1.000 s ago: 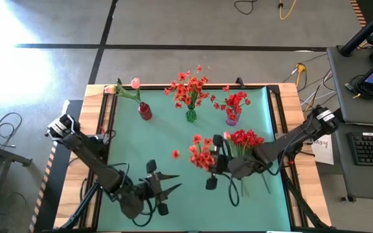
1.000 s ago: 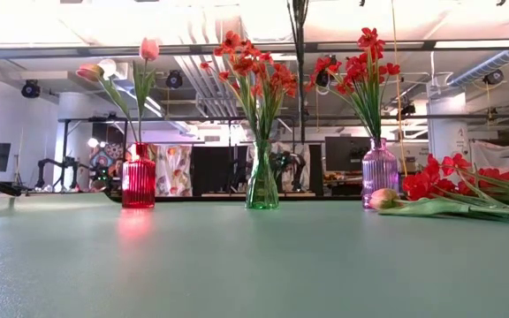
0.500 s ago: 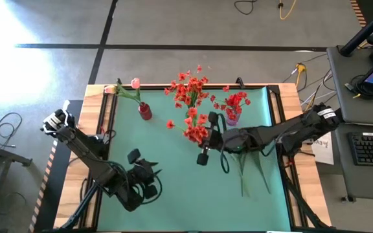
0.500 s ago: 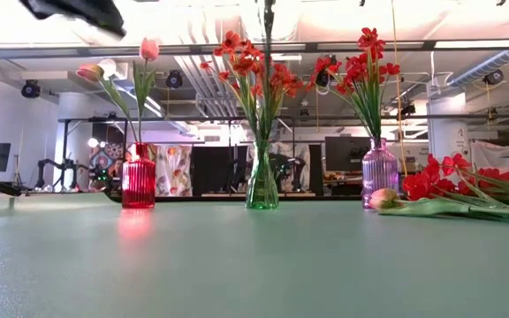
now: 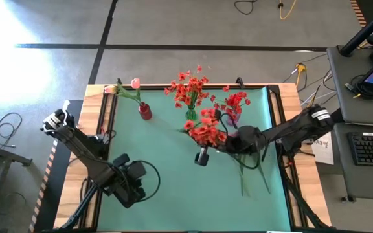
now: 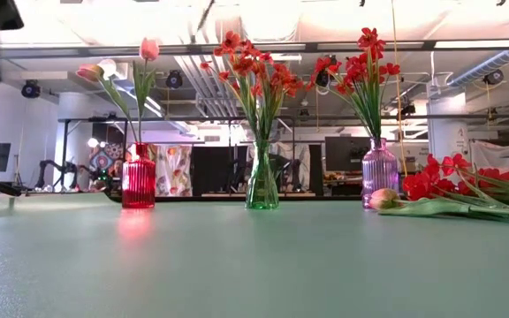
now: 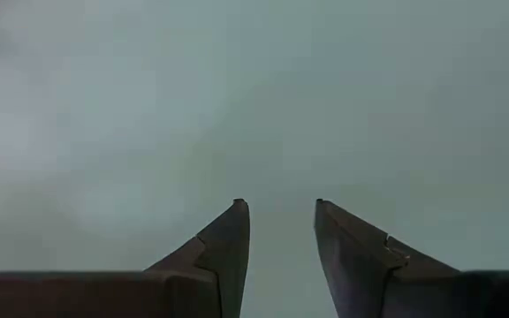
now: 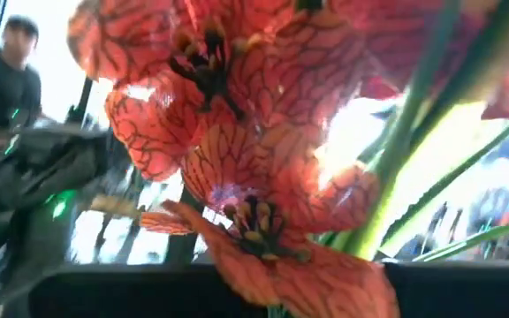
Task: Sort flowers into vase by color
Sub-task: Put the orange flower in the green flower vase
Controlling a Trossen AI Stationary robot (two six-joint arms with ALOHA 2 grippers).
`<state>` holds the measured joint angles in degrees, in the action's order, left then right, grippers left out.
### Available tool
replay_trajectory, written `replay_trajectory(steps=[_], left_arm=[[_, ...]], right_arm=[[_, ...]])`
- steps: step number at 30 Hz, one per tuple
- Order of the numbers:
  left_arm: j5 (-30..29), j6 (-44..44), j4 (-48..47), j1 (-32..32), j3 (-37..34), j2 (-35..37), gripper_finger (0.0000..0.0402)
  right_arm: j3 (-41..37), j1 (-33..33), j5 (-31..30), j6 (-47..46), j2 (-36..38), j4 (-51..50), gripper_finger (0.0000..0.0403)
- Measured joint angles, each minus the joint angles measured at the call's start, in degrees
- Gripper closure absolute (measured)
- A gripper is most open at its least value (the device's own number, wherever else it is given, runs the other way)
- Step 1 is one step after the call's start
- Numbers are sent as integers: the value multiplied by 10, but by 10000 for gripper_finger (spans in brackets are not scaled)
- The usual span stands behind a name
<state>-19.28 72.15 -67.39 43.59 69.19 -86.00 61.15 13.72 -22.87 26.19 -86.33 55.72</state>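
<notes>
Orange-red flowers (image 5: 188, 88) in green vase (image 5: 191, 115)

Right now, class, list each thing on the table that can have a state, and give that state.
Red vase: upright, holds pink buds.
Green vase: upright, holds orange-red flowers.
Purple vase: upright, holds red flowers.
Orange-red flower stem: lifted, held.
Right pincer: shut on it.
Left pincer: open, empty.
Loose flowers: lying flat.

We count three vases: a red vase (image 6: 138, 177), a green vase (image 6: 262, 180) and a purple vase (image 6: 379, 173); two arms.
</notes>
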Motion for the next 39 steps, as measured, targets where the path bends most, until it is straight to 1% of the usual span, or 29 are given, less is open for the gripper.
replay_trajectory(steps=[2,4,7,9,11,16,20,21,23,25,26,31,34,36,37,38,39], left_arm=[[20,6,-17,1,11,0,286],[24,7,-27,4,21,0,286],[25,7,-33,7,33,0,286],[29,11,-35,10,41,0,286],[39,11,-36,15,49,0,286],[40,23,-46,32,61,0,286],[36,30,-45,41,59,0,286],[32,31,-46,43,56,0,286],[13,34,-45,43,49,0,286],[-16,34,-42,42,46,0,286],[-35,34,-42,42,45,-1,286],[-144,26,-38,42,45,-11,286],[-172,19,-38,42,46,-21,286],[-162,18,-38,42,46,-27,286],[-134,21,-37,42,46,-29,286],[-86,32,-37,42,46,-31,286],[-18,50,-37,42,46,-33,286]], right_arm=[[2,-7,29,31,-19,72,390],[12,-17,59,48,-40,127,390],[34,-35,83,63,-77,179,390],[55,-46,83,68,-100,197,390],[78,-55,83,79,-119,202,390],[123,-68,83,114,-158,201,390],[133,-70,78,113,-162,199,390],[132,-68,70,113,-159,198,390],[126,-59,27,114,-146,183,390],[119,-47,-11,112,-120,127,390],[116,-41,-19,106,-103,85,390],[112,-18,-19,4,-16,-189,390],[120,-19,-6,-46,41,-373,390],[126,-23,-5,-93,78,-469,390],[127,-26,1,-115,97,-514,390],[127,-29,12,-136,113,-556,390],[127,-31,26,-155,130,-590,390]])
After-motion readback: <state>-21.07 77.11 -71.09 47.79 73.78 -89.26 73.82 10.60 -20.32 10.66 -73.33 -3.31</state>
